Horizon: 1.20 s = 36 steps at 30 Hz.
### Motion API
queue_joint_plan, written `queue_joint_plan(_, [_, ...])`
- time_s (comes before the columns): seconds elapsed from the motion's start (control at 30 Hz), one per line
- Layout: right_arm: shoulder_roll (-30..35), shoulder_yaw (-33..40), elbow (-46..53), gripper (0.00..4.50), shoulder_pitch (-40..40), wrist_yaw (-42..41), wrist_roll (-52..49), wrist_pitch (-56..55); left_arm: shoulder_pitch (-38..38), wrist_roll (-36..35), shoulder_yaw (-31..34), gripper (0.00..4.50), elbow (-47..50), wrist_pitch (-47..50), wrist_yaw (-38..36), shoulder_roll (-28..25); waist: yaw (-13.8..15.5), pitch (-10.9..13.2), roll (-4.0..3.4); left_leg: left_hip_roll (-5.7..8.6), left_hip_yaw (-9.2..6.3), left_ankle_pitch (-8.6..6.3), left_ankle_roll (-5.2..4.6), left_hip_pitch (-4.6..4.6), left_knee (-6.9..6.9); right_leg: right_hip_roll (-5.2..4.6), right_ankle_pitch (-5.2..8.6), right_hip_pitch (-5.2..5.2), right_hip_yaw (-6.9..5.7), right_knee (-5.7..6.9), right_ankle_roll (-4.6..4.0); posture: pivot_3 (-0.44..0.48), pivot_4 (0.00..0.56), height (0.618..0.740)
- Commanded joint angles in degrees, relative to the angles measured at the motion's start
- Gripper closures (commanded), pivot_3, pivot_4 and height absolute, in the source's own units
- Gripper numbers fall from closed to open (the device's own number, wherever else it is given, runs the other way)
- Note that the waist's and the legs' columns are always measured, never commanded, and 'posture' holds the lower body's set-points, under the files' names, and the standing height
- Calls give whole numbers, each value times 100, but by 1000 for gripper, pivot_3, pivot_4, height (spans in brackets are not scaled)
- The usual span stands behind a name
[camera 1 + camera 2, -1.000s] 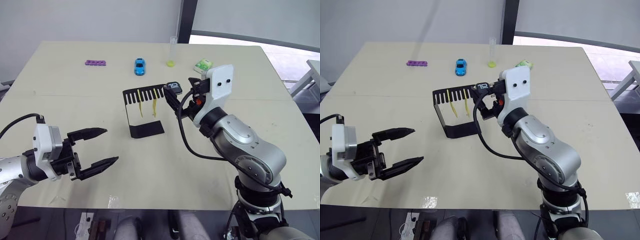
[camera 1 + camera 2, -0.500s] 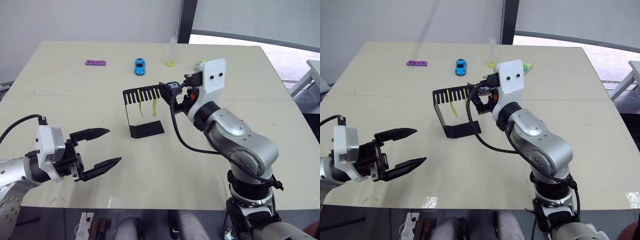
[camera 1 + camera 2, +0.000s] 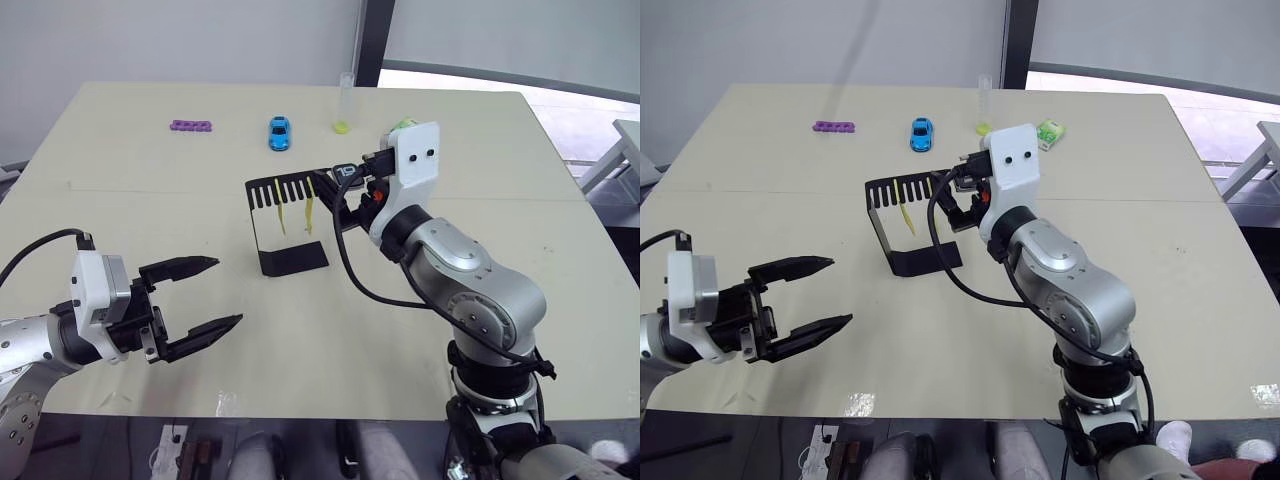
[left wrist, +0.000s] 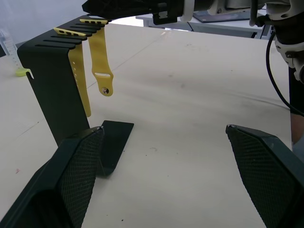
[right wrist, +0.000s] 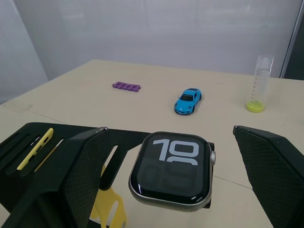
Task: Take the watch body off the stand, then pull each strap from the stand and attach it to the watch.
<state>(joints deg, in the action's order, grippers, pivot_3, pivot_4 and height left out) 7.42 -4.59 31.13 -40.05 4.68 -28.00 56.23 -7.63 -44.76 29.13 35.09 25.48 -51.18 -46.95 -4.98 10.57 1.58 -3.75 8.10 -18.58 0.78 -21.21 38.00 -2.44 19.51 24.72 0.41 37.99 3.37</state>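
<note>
While watch [image 5: 171,169] is sitting on stand [image 3: 283,222], right gripper [image 5: 171,190] is straddling it wide open, left gripper [image 3: 205,293] is idling open

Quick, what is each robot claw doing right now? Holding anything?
Left claw: open, holding nothing, above the table.
Right claw: open, one finger on each side of the watch body on the stand, not gripping it.

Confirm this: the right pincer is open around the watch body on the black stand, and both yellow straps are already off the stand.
Not quite. The two yellow straps hang from the slotted top of the black sheet stand, as the left wrist view shows. The rest holds: the right pincer is open around the dark rounded-square watch body on the stand.
</note>
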Motion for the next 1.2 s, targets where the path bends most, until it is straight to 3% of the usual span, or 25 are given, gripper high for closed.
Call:
queue_joint_plan(0.03, [-60, 53, 162, 0, -91, -107, 61, -90, -20, 25, 64, 73, 72, -96, 41, 35, 0, 0, 0, 0, 0, 0, 0, 0, 0, 0, 0, 0, 0, 0, 0, 0, 150, 740])
queue_joint_plan(0.07, [-64, 61, 167, 0, -84, -116, 65, -85, -19, 32, 52, 73, 75, -99, 48, 39, 0, 0, 0, 0, 0, 0, 0, 0, 0, 0, 0, 0, 0, 0, 0, 0, 150, 740])
queue_joint_plan(0.13, [-71, 70, 173, 574, -74, -130, 72, -83, -17, 41, 34, 0, 79, -103, 57, 42, 0, 0, 0, 0, 0, 0, 0, 0, 0, 0, 0, 0, 0, 0, 0, 0, 150, 740])
queue_joint_plan(0.3, [-85, 87, 199, 2748, -53, -154, 77, -66, -25, 38, 33, 0, 97, -98, 65, 37, -1, 0, 0, 0, 0, 0, 0, 0, 0, 0, 0, 0, 0, 0, 0, 0, 150, 740])
queue_joint_plan(0.33, [-92, 86, 202, 2843, -49, -162, 86, -65, -28, 38, 34, 0, 98, -99, 66, 37, -1, 0, 0, 0, 0, 0, 0, 0, 0, 0, 0, 0, 0, 0, 0, 0, 150, 740])
queue_joint_plan(0.77, [-222, 389, 364, 2844, -27, -293, 69, -581, -35, 68, 67, 0, 87, -134, 49, 21, 1, 0, 0, 0, 0, 0, 0, 0, 0, 0, 0, 0, 0, 0, 0, 0, 150, 740])
queue_joint_plan(1.0, [491, 1147, 775, 2844, 323, -871, -67, -1182, 177, -260, -17, 0, 51, 147, 77, -70, 17, -1, 1, 1, -3, -2, -3, -2, 0, 0, 0, -4, -3, -6, 0, 0, 150, 740])
queue_joint_plan(1.07, [851, 1449, 842, 2844, 734, -1033, -51, -1204, 328, -218, -184, 0, 22, 119, -7, -99, 26, -1, 2, 1, -4, -2, -3, 0, 0, 0, 0, -8, -3, -6, 1, 0, 150, 740])
queue_joint_plan(1.2, [1410, 1752, 749, 2844, 2327, -1479, 249, -1702, 705, 30, -705, 0, -87, -63, -227, -92, 106, -5, 8, 6, -18, -2, -3, 2, -2, 1, 0, -22, -7, -15, 1, 0, 150, 740])
